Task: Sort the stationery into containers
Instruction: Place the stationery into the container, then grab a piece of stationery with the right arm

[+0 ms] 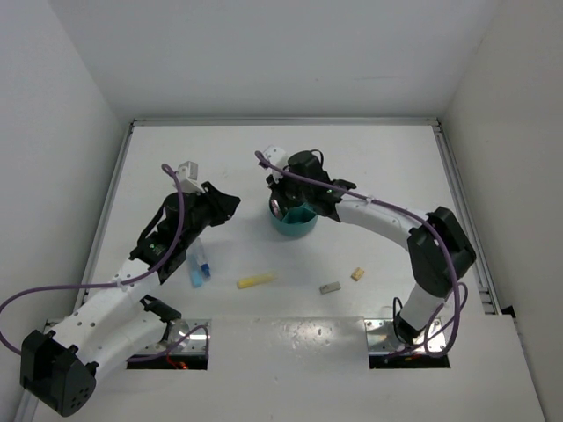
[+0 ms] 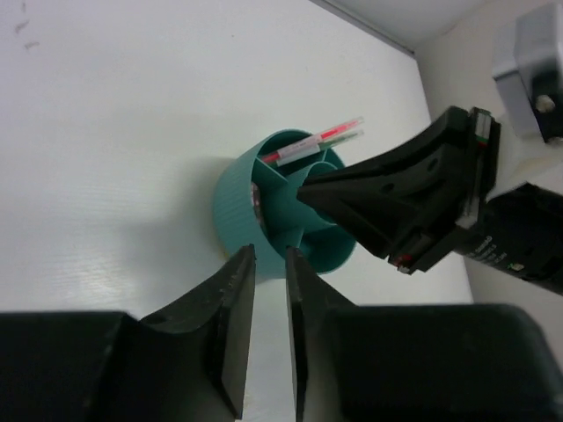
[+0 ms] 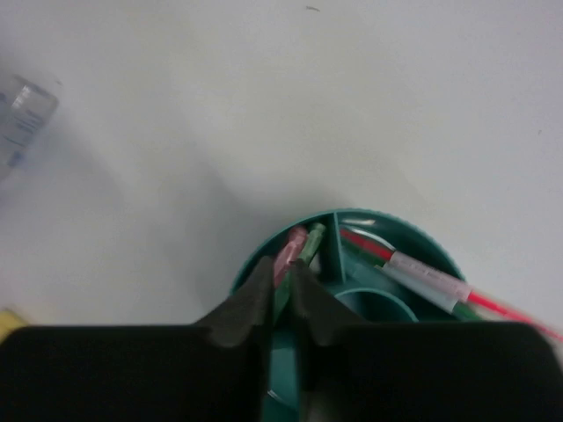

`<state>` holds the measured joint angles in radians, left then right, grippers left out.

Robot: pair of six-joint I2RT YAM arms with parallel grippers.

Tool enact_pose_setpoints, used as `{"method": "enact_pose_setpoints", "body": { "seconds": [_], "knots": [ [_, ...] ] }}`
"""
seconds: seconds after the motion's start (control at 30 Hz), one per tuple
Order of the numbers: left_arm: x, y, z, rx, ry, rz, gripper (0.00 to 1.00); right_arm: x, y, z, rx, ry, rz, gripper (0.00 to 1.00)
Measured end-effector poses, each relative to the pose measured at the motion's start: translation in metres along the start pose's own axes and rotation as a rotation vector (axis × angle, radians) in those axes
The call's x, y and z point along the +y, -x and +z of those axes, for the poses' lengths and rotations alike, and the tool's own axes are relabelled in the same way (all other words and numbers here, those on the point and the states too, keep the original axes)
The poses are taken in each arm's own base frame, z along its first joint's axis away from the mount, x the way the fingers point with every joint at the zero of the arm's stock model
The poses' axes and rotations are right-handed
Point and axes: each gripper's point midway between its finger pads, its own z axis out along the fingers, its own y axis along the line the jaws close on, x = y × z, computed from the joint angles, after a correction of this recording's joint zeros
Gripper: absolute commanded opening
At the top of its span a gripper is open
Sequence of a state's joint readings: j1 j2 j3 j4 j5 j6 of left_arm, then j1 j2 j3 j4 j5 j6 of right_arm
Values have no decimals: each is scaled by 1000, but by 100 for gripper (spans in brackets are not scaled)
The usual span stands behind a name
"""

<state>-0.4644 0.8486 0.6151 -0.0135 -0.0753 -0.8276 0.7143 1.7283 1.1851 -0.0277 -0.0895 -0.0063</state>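
Right gripper [image 3: 283, 268] hangs directly over the round teal plastic desk organiser [image 2: 233, 207], tips pointing down into a ring compartment. Its black fingers [image 3: 251, 303] stand almost together, with only a thin slit between them. A pink stubby marker [image 3: 293, 246] leans in that compartment right at the tips, and a mint-green stubby marker [image 3: 313, 237] sits touching it on the far side. I cannot tell from the wrist view whether the fingers pinch the pink marker or merely stand beside it.

In the next ring compartment, to the right of the fingertips, lie a thin pink pen [image 2: 339, 129] and a thin green pen [image 2: 345, 138]. They are side by side and their ends poke out over the rim.

Left gripper [image 2: 270, 255] is held well above the white table [image 1: 369, 167], with the organiser just ahead of its tips and not touching. Its fingers are drawn close, and only bare table shows through the narrow gap. It holds nothing.

Still loose on the table:
- A blue stubby marker [image 1: 198, 268] lies behind the left gripper, beside that arm's forearm.
- A yellow stubby marker [image 1: 255, 281] lies toward the bases from the right gripper.
- A small grey block [image 1: 330, 287] lies in the same direction.
- A small tan block [image 1: 357, 273] sits just beside the grey one.
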Motion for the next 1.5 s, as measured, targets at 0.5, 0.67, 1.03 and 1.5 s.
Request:
{"method": "enact_pose_setpoints", "body": {
  "seconds": [0.5, 0.67, 1.03, 1.5],
  "knots": [
    [48, -113, -8, 391, 149, 36, 63, 60, 8, -88, 73, 490, -330, 100],
    [65, -88, -28, 300, 294, 21, 60, 92, -94, -106, 241, 641, -472, 96],
    [67, 42, -94, -214, 464, -120, 77, 177, -137, -38, 421, 816, -723, 42],
    [97, 73, -149, -406, 599, -138, 80, 197, -143, 0, 443, 747, -730, 59]
  ]
}}
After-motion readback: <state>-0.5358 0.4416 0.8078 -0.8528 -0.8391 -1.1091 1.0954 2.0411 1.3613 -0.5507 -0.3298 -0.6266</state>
